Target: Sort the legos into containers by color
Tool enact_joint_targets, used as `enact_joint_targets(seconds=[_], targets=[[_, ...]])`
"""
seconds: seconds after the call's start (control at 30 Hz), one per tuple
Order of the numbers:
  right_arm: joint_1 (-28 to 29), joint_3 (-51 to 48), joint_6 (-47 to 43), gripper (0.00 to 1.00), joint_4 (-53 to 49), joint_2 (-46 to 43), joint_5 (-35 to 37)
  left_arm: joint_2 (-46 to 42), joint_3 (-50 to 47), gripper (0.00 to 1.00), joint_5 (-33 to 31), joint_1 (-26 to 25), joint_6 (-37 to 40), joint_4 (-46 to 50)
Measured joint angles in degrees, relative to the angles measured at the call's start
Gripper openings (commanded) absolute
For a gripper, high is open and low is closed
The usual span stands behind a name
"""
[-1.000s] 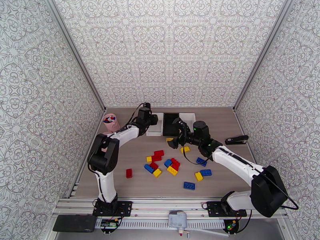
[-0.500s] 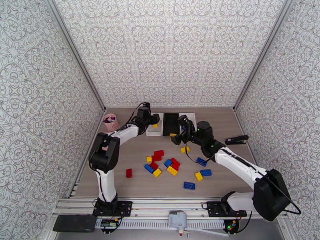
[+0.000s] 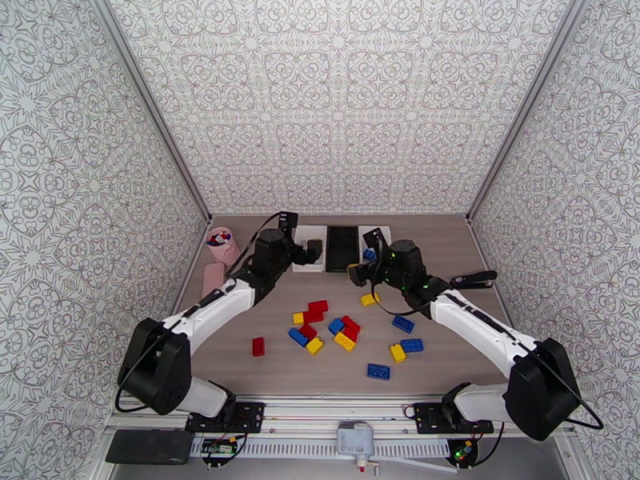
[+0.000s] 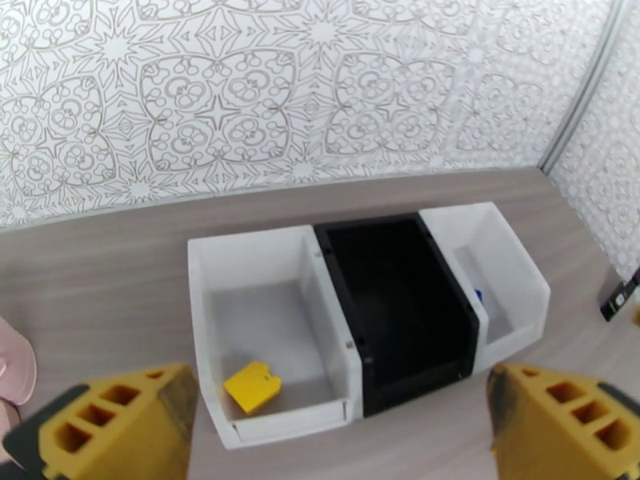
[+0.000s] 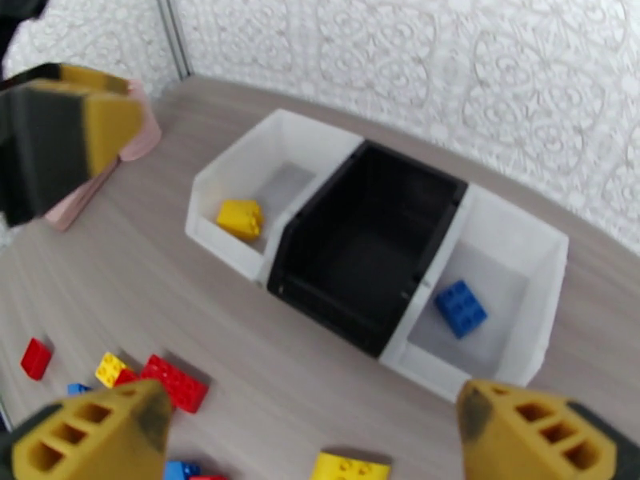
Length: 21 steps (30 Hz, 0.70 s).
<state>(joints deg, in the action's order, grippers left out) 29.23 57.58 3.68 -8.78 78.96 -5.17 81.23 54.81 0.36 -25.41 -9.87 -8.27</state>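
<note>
Barely started: one yellow brick [image 4: 252,386] in left white bin [image 4: 264,314], one blue brick [image 5: 461,308] in right white bin [image 5: 500,270], black bin [image 4: 400,298] without reds, remaining legos [image 3: 345,341] loose mid-frame, left gripper [image 4: 340,430] and right gripper [image 5: 312,434] both spread, empty.

Bright, even light fell from above, leaving only short, soft shadows beside the legos [image 3: 344,340] on the counter [image 3: 456,370]. The overhead view was sharp, its walls [image 3: 344,98] splaying outward. Near the lens, the fingertips [image 4: 120,430] of the left pincer [image 4: 340,434] and the right pincer [image 5: 320,438] were blurred.
</note>
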Motion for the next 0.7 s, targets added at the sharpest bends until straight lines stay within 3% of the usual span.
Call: enact_joint_targets(seconds=[0.37,0.63,0.7], targets=[[3.02,4.57,2.67,0.91,-18.88,7.26,-1.88,-22.71,-10.38,1.0,12.11,-2.14,14.05,11.41],[8.92,5.11,3.87,0.86,-25.7,13.9,-3.23,-29.4,-20.48,1.0,22.21,-4.2,19.98,15.98],[9.84,5.33,4.09,0.8,-26.91,15.93,-3.91,-30.14,-23.3,1.0,23.96,-5.09,21.49,15.91]])
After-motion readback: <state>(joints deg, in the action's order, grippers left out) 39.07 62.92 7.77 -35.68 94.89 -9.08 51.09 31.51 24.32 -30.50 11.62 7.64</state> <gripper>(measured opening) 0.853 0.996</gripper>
